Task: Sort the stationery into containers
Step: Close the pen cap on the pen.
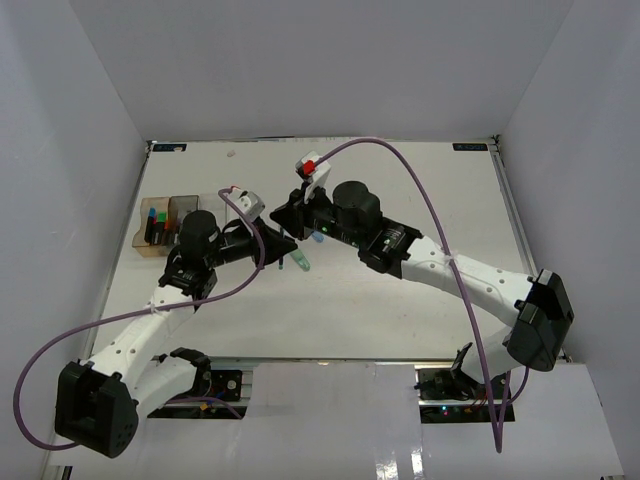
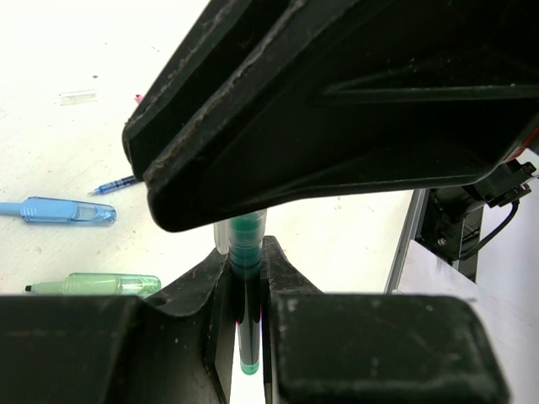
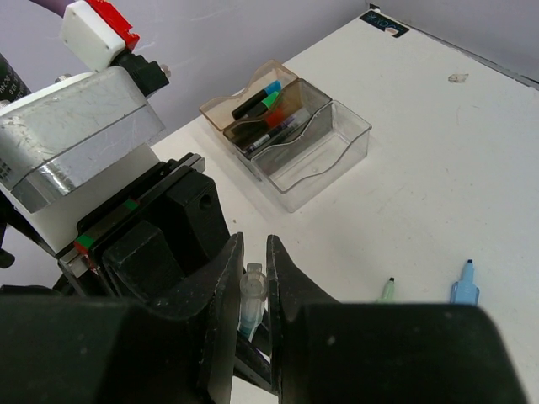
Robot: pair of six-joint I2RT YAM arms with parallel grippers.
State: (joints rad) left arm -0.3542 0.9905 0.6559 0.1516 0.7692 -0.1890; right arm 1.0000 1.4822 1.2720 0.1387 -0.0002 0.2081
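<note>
My two grippers meet over the middle of the table. The left gripper (image 2: 245, 252) (image 1: 284, 243) is shut on the dark barrel of a green pen (image 2: 246, 252). The right gripper (image 3: 256, 252) (image 1: 291, 216) is shut on the clear cap (image 3: 254, 284) at that pen's other end. The containers (image 3: 349, 135) (image 1: 141, 238) stand in a row at the far left. The amber one (image 3: 221, 108) holds highlighters with blue and green caps. In the grey one (image 3: 313, 91) lie thin pens, and nothing shows inside the clear one.
A pale blue pen (image 2: 66, 210), a pale green pen (image 2: 105, 284), a thin blue pen (image 2: 116, 183) and a small clear piece (image 2: 80, 97) lie loose on the table beside the grippers. The table's right edge rail (image 2: 406, 244) is far off.
</note>
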